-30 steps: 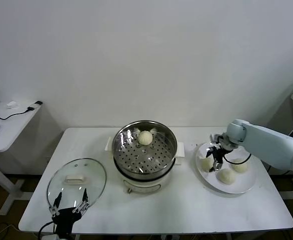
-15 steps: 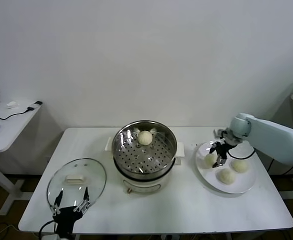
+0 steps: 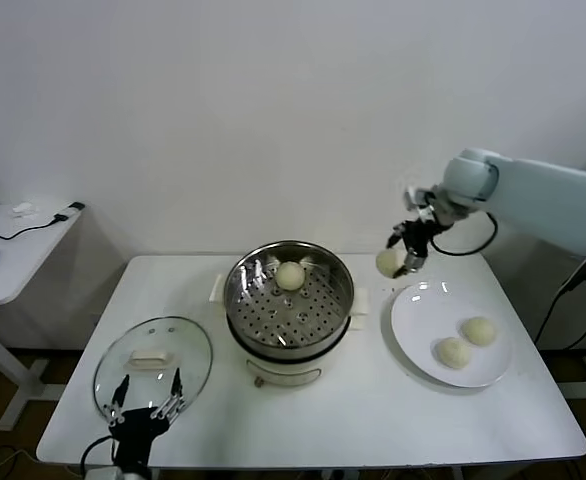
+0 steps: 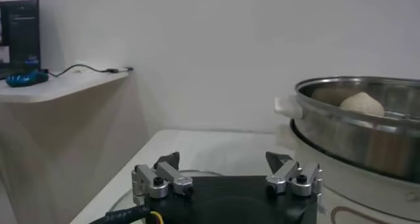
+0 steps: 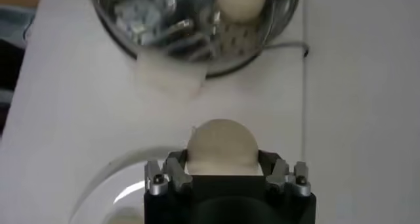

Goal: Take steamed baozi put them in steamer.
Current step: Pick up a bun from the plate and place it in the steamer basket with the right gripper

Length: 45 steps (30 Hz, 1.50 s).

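My right gripper point(image 3: 401, 257) is shut on a cream-white baozi point(image 3: 388, 262) and holds it in the air between the steamer point(image 3: 289, 302) and the white plate point(image 3: 451, 334). In the right wrist view the baozi point(image 5: 222, 146) sits between the fingers, with the steamer point(image 5: 197, 22) ahead. One baozi point(image 3: 290, 275) lies at the back of the steel basket; it also shows in the left wrist view point(image 4: 361, 104). Two baozi point(image 3: 453, 351) point(image 3: 478, 331) lie on the plate. My left gripper point(image 3: 145, 407) is open and empty, parked at the front left by the glass lid.
A round glass lid point(image 3: 153, 361) with a white knob lies on the table left of the steamer. A side table point(image 3: 18, 250) with a cable stands at far left. The white table's front edge runs below the plate.
My right gripper has lifted a baozi off the plate and moved it up and left toward the steamer. The plate now holds two baozi. The left arm has moved only slightly.
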### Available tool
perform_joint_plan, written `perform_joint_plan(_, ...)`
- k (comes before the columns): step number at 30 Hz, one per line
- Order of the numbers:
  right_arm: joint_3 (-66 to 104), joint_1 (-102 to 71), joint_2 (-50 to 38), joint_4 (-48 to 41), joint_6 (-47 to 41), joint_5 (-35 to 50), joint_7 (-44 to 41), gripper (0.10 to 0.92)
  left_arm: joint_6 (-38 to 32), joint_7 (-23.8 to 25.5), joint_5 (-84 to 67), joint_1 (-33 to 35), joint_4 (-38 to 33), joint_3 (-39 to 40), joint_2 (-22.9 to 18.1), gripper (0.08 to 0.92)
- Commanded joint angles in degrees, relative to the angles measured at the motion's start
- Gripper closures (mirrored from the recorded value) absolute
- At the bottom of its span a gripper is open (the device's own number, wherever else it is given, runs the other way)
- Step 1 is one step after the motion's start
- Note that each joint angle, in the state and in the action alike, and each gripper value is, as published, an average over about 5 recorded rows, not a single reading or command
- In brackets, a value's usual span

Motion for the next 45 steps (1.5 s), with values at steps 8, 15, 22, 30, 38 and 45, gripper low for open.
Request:
perform_joint_plan(8, 2.3, -1.2, 20.2, 5.3, -11.0, 15.6, 13.7, 0.313, -1.2, -0.6, 1.5, 0.3, -0.6, 0.7, -0.3, 0.177)
perform_joint_plan(15, 4.2, -10.9, 24.9, -1.2, -12.7, 12.3, 16.0, 0.313, -1.6, -1.2, 1.7, 0.9, -0.9, -0.1, -0.3, 0.177)
perform_joint_plan(22, 3.9, -15.2, 27.2, -5.6, -13.5, 9.5, 16.9, 0.313, -1.5, -1.2, 1.7, 0.9, -0.9, -0.4, -0.2, 0.177)
perform_joint_plan(30, 3.9, -16.8, 28.1, -8.5, -13.4, 7.9, 17.1, 0.313, -1.3, -1.1, 1.7, 0.6, -0.8, -0.4, -0.1, 0.177)
perform_joint_plan(38, 5.0, -17.1, 27.4, -9.2, -11.8, 7.4, 17.1, 0.302, -1.3, -1.2, 1.7, 0.8, -0.9, -0.3, 0.0, 0.177)
perform_joint_plan(45, 5.3, -12.4, 23.9, -6.7, -7.2, 6.1, 10.9, 0.208, -1.3, -1.3, 1.7, 1.0, -1.2, -0.5, 0.0, 0.177)
